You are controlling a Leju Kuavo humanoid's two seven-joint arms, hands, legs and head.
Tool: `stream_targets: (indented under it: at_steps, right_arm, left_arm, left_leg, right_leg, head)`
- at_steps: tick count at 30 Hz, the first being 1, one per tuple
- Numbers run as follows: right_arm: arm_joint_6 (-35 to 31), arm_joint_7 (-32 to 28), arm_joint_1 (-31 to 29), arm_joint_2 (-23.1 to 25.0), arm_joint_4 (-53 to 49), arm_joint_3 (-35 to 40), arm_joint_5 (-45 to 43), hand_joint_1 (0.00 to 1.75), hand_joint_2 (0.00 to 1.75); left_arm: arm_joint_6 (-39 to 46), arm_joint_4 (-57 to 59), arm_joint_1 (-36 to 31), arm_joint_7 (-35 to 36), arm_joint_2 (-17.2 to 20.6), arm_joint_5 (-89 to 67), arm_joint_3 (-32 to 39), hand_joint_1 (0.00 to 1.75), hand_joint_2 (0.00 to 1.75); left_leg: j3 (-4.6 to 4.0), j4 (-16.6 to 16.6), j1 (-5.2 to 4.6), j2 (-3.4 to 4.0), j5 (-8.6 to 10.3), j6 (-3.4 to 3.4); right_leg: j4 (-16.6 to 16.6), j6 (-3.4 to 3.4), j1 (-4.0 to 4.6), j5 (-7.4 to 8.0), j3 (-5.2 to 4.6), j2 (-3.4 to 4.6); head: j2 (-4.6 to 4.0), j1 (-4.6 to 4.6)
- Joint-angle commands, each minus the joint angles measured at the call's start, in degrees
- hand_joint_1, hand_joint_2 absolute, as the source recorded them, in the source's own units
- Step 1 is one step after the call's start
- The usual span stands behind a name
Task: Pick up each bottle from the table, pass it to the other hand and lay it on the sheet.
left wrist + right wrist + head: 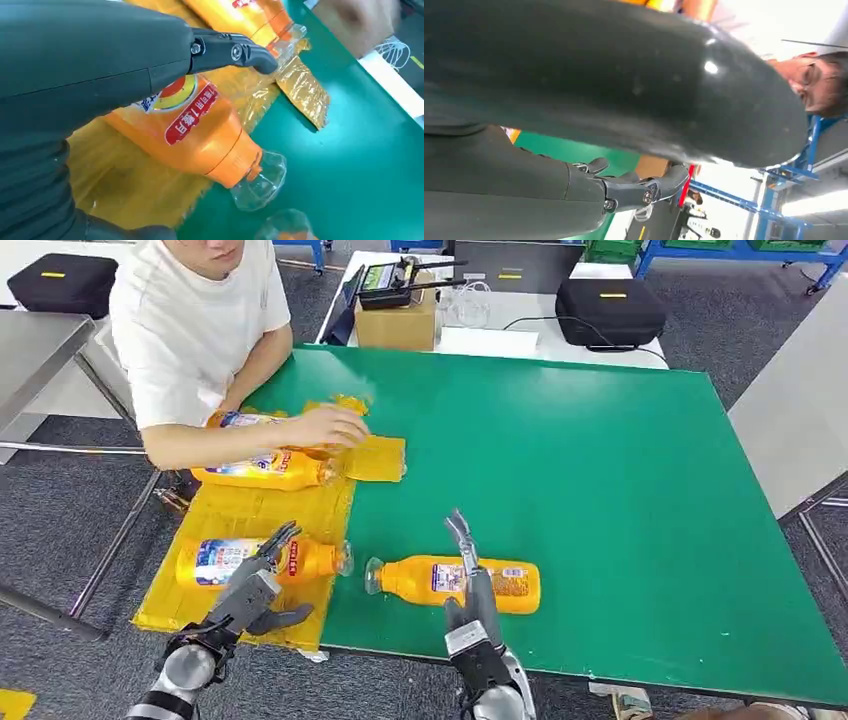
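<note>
Head view: three orange bottles lie on the yellow sheet (240,515); a fourth bottle (455,582) remains on the green table (600,500), under the right hand (468,585), which is open and not holding it. Left wrist view: the left hand (100,65) hovers, fingers spread and empty, over the nearest laid bottle (200,135). Right wrist view: the bottle is hidden.

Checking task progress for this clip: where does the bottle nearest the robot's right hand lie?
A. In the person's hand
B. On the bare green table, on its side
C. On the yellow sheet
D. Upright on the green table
B: the bottle lies on its side on the green table, off the yellow sheet, with the right hand over it and its fingers apart.
</note>
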Motion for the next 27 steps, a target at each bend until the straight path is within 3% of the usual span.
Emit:
stream_targets:
  at_steps: [1,3,15,16,17,21,25,27]
  right_arm:
    - [-3.5,1.1,-1.5,-3.0,3.6,-0.8,5.0,0.00,0.00]
    - [-5.4,4.2,-0.6,-4.7,2.2,-0.2,10.6,0.00,0.00]
    - [-5.2,4.1,-0.4,-5.0,1.8,-0.5,10.5,0.00,0.00]
    - [-7.2,6.4,-1.0,-5.9,2.5,0.5,15.3,0.00,0.00]
    - [-7.9,8.4,-0.8,-6.5,2.3,0.6,17.8,0.00,1.75]
    - [-5.3,20.2,-0.6,-13.5,0.7,0.2,32.7,0.00,1.75]
    - [0.7,26.6,2.6,-20.5,-4.2,-1.2,40.3,0.00,1.75]
    - [0.0,28.4,4.8,-22.6,-6.7,-2.1,42.5,0.00,1.75]
  left_arm:
    - [7.3,-13.9,4.0,-5.3,-7.8,6.0,2.6,0.00,1.75]
    - [13.6,-17.3,3.8,-6.7,-10.6,7.5,3.1,0.00,1.75]
    - [14.1,-17.7,3.7,-5.8,-10.2,7.4,2.6,0.00,1.75]
    - [15.4,-17.7,3.5,-6.8,-11.3,9.9,3.8,0.00,1.75]
    - [16.3,-18.1,3.2,-6.8,-12.2,11.8,4.5,0.00,1.75]
    - [20.4,-23.0,3.8,-8.3,-13.1,14.2,5.5,0.00,1.75]
    - [20.0,-26.4,5.8,-9.6,-13.2,13.4,4.5,0.00,1.75]
    - [19.6,-27.4,6.7,-9.9,-13.5,13.1,3.7,0.00,1.75]
  left_leg:
    - [-0.20,0.0,0.05,-0.13,-0.02,0.24]
    - [-0.36,0.1,0.03,-0.14,-0.01,0.16]
    - [-0.38,0.0,0.03,-0.04,-0.02,0.15]
    - [-0.40,0.0,0.00,-0.03,-0.01,0.13]
    - [-0.39,0.0,0.03,-0.04,-0.01,0.17]
    - [-0.42,0.0,0.03,-0.09,-0.02,0.17]
    - [-0.45,0.0,-0.05,-0.16,-0.02,0.16]
    - [-0.46,0.0,-0.05,-0.20,-0.04,0.18]
  right_leg:
    - [-0.1,-0.23,0.11,0.02,-0.10,-0.10]
    - [-0.1,-0.13,0.07,0.00,-0.28,-0.12]
    - [-0.1,-0.19,0.09,0.01,-0.37,-0.01]
    - [-0.1,-0.15,0.05,0.01,-0.40,0.00]
    - [-0.1,-0.22,0.09,0.03,-0.39,-0.01]
    - [-0.2,-0.15,0.08,0.02,-0.36,-0.06]
    - [-0.1,-0.12,0.00,-0.01,-0.36,-0.14]
    - [-0.2,-0.14,0.01,-0.03,-0.32,-0.17]
  head:
    - [0.00,0.00]
    - [0.00,0.02]
    - [0.00,0.00]
    - [0.00,0.00]
    - [0.00,0.00]
    - [0.00,0.00]
    - [0.00,-0.02]
    - [0.00,0.00]
